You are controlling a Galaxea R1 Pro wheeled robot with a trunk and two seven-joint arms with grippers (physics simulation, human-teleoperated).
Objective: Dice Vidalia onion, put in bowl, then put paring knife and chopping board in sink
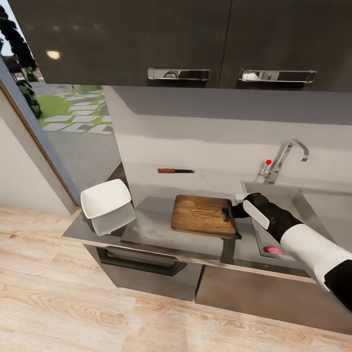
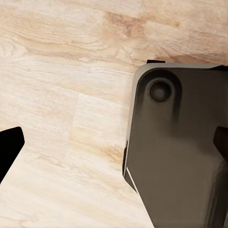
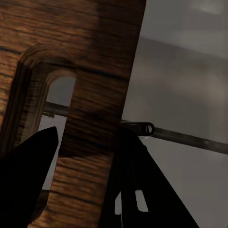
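Note:
The brown chopping board (image 1: 201, 213) sits at the countertop's (image 1: 146, 222) front, its right end casting a shadow as if slightly raised. My right gripper (image 1: 228, 213) is shut on the board's handle end. In the right wrist view one finger (image 3: 28, 175) goes through the handle slot of the board (image 3: 95, 71) and the other clamps its outer edge, around the gripper (image 3: 88, 137). The pinkish Vidalia onion (image 1: 273, 250) lies in the sink (image 1: 288, 195), partly behind my forearm. The red-handled paring knife (image 1: 175, 170) lies near the back wall. The white bowl (image 1: 106, 199) stands at the left end. My left gripper (image 2: 114, 145) hangs open.
The chrome tap (image 1: 287, 155) with a red knob stands behind the sink. Dark wall cabinets (image 1: 176, 39) hang overhead. A window opening is at the left. In the left wrist view, wooden floor (image 2: 57, 71) and the robot's dark base (image 2: 180, 156) lie below.

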